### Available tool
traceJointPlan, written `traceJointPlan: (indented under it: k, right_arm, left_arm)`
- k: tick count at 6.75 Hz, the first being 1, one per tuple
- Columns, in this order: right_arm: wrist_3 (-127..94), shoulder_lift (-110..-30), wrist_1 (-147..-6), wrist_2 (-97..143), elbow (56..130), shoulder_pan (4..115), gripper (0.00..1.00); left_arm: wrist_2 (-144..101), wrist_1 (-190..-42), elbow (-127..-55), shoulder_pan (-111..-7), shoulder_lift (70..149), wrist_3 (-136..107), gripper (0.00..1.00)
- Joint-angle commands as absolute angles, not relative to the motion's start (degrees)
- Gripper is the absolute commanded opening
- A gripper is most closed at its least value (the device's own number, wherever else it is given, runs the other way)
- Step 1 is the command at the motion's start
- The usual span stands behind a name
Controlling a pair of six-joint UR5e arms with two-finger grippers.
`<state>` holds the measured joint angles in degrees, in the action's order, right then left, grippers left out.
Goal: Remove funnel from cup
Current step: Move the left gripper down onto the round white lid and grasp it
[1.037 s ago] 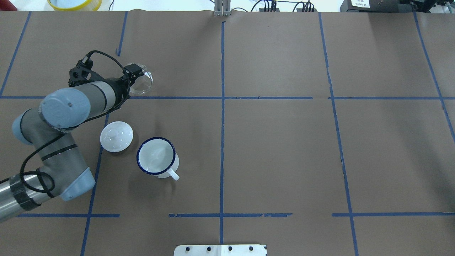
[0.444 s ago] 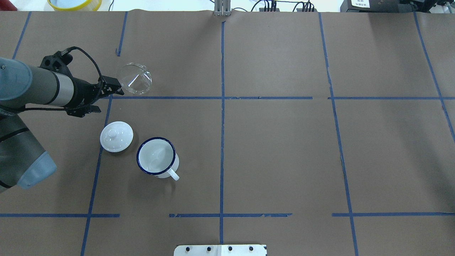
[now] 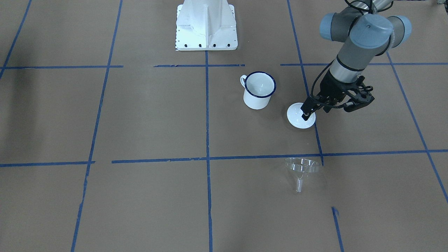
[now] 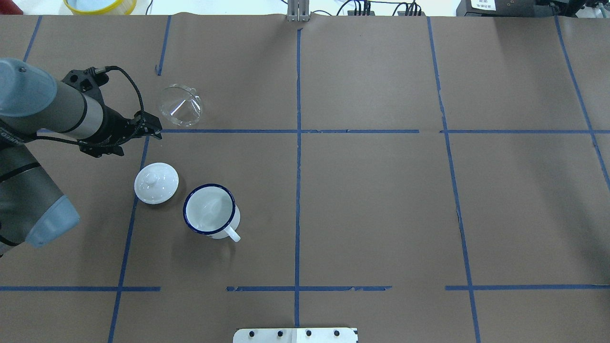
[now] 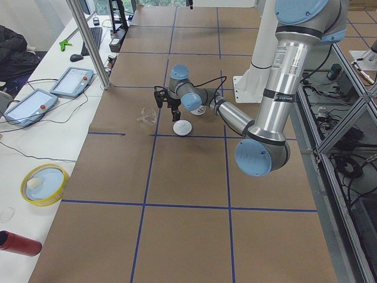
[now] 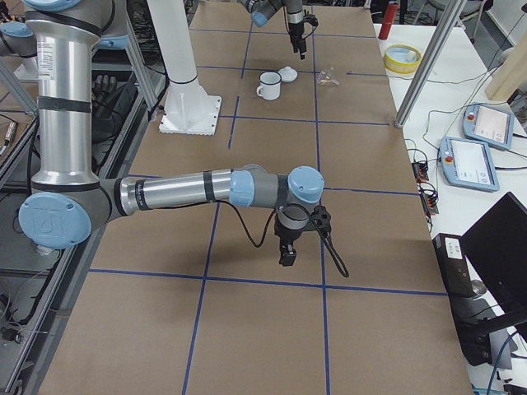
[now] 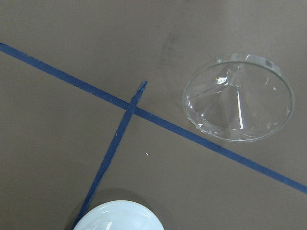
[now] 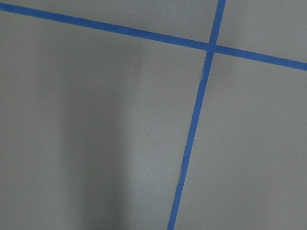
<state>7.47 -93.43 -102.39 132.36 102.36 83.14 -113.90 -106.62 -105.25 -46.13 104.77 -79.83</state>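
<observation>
Left gripper [image 4: 143, 133]: upper left of the overhead view, hanging above the table [image 4: 381, 190]. It grips nothing. The jaws appear parted, though no view shows the gap cleanly.
Left gripper position: between the funnel [image 4: 180, 105] and the white lid [image 4: 156, 183], touching neither. In the front-facing view it overlaps the lid only by line of sight.
Left wrist camera: shows the funnel at upper right of its frame and the lid's edge at bottom centre, with no fingertip near either.
Right gripper [image 6: 286, 257]: seen only in the right-side view, high over bare paper at centre frame. Cannot tell whether it is open or closed. It is well apart from all task items, which suggests it is parked out of the way.
Funnel: free on the paper, just above a horizontal blue tape line [image 4: 238, 131] in the overhead view. It seems to lie on its side, but this is not certain. It is well apart from the cup [image 4: 209, 209].
Cup: upright at left of centre, interior empty, handle toward lower right. The lid lies just beside it, apart.
Reason for layout: the funnel sits clear of cup and lid, so it cannot tip back in.
Assessment: removal looks complete. Only clearing the arm remains.
Risk: the light funnel could roll if brushed.
</observation>
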Motion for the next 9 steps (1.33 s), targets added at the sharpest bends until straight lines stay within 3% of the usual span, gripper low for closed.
traceJointPlan:
  k: [1, 4, 8, 9]
  right_arm:
    - [7.47, -93.43, -102.39, 132.36, 102.39, 83.14, 1.00]
    - [7.47, -93.43, -102.39, 132.36, 102.39, 83.14, 1.00]
    - [7.47, -93.34, -102.39, 132.36, 102.39, 83.14, 1.00]
    - [7.47, -93.43, -102.39, 132.36, 102.39, 83.14, 1.00]
  left_arm:
    - [-110.68, -103.45, -105.03, -42.92, 105.47, -76.46, 1.00]
    - [-108.37, -103.45, -103.54, -38.24, 105.12, -76.38, 1.00]
    - [-108.46, -103.89, -102.39, -38.23, 104.94, -73.94, 0.63]
    - [-108.54, -103.71, -102.83, -38.32, 104.85, -72.79, 0.63]
